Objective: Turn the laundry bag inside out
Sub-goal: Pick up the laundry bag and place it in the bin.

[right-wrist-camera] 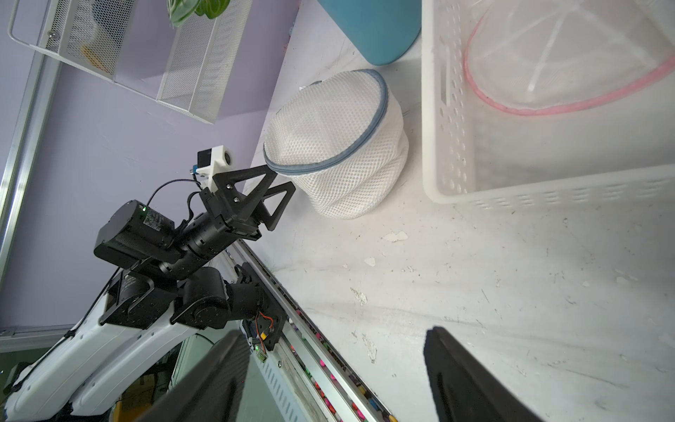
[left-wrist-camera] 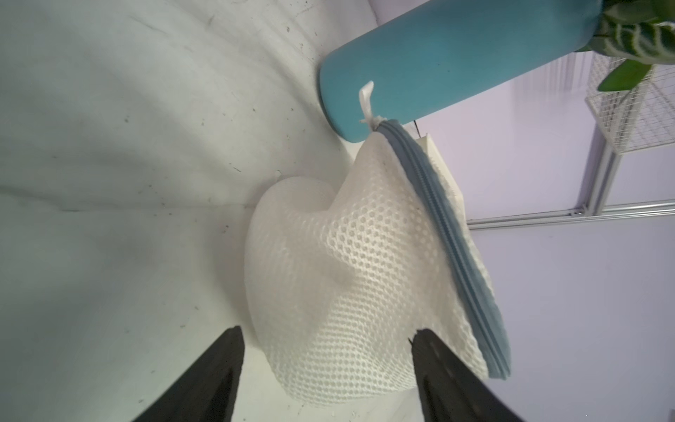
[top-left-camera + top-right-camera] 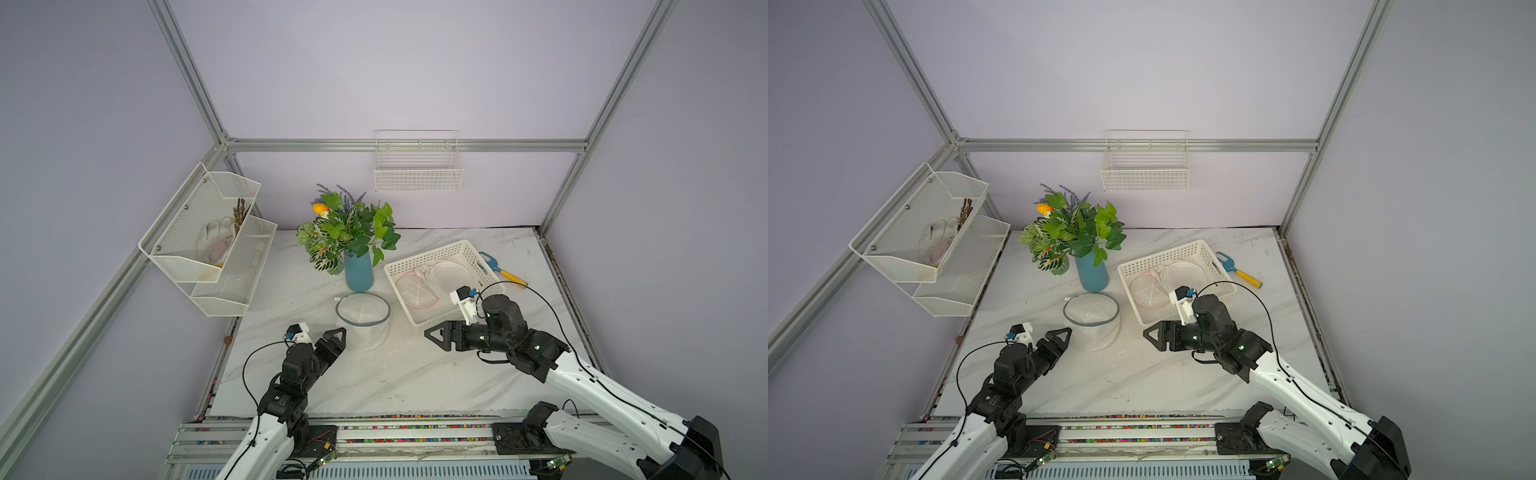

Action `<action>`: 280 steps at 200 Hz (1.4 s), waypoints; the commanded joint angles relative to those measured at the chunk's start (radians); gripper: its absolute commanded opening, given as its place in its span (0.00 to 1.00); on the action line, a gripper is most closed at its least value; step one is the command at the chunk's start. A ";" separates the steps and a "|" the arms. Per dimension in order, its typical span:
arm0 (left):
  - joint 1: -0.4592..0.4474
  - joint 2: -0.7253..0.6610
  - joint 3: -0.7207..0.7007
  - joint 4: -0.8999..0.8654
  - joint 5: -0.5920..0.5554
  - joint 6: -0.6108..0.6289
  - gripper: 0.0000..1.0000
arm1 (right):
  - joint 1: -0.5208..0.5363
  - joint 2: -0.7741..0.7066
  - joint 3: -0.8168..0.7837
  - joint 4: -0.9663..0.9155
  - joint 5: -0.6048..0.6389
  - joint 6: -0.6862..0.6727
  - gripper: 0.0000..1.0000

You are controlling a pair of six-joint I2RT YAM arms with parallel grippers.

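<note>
- Just before the blue vase, on the worktop, stands the laundry bag: white mesh, dented, with a grey-blue zipper rim on top.
- Left tool and right tool both gape, empty.
- Only the right wrist view shows a left fingertip at the rim.

The light is soft, even and fairly bright. In both top views the frame posts splay outward under the wide lens. Through my wrist cameras, faint grey shadows streak the desk. The laundry bag mesh reads crisp, while my left end effector and right end effector blur close to the lens.
</note>
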 commanded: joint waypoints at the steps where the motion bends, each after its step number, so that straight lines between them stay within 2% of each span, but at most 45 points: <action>1: 0.005 -0.002 0.125 -0.169 -0.127 0.083 0.79 | -0.006 0.004 0.032 0.003 0.010 -0.014 0.82; 20: 0.004 -0.025 0.199 -0.253 -0.196 0.139 0.78 | -0.005 0.012 0.043 -0.002 0.019 -0.021 0.82; 34: 0.003 -0.024 0.264 -0.269 -0.197 0.223 0.75 | -0.006 0.024 0.056 -0.012 0.028 -0.032 0.81; 58: 0.003 0.056 0.377 -0.170 -0.021 0.350 0.65 | -0.005 0.061 0.075 -0.018 0.031 -0.045 0.80; 82: -0.008 0.188 0.452 -0.076 0.157 0.371 0.55 | -0.007 0.091 0.092 -0.017 0.042 -0.047 0.79; 122: -0.059 0.349 0.393 0.180 0.175 0.318 0.41 | -0.007 0.082 0.080 -0.016 0.060 -0.034 0.78; 150: -0.120 0.461 0.363 0.201 0.083 0.272 0.40 | -0.010 0.062 0.069 -0.031 0.072 -0.030 0.78; 176: -0.168 0.479 0.339 0.087 -0.055 0.220 0.45 | -0.017 0.039 0.054 -0.042 0.087 -0.027 0.78; 209: -0.222 0.519 0.304 0.054 -0.120 0.173 0.46 | -0.026 0.051 0.046 -0.040 0.085 -0.027 0.78; 253: -0.233 0.558 0.342 0.035 -0.149 0.215 0.50 | -0.041 0.047 0.057 -0.051 0.104 -0.032 0.78; 280: -0.256 0.522 0.392 0.019 -0.179 0.287 0.54 | -0.067 0.061 0.086 -0.064 0.149 -0.060 0.78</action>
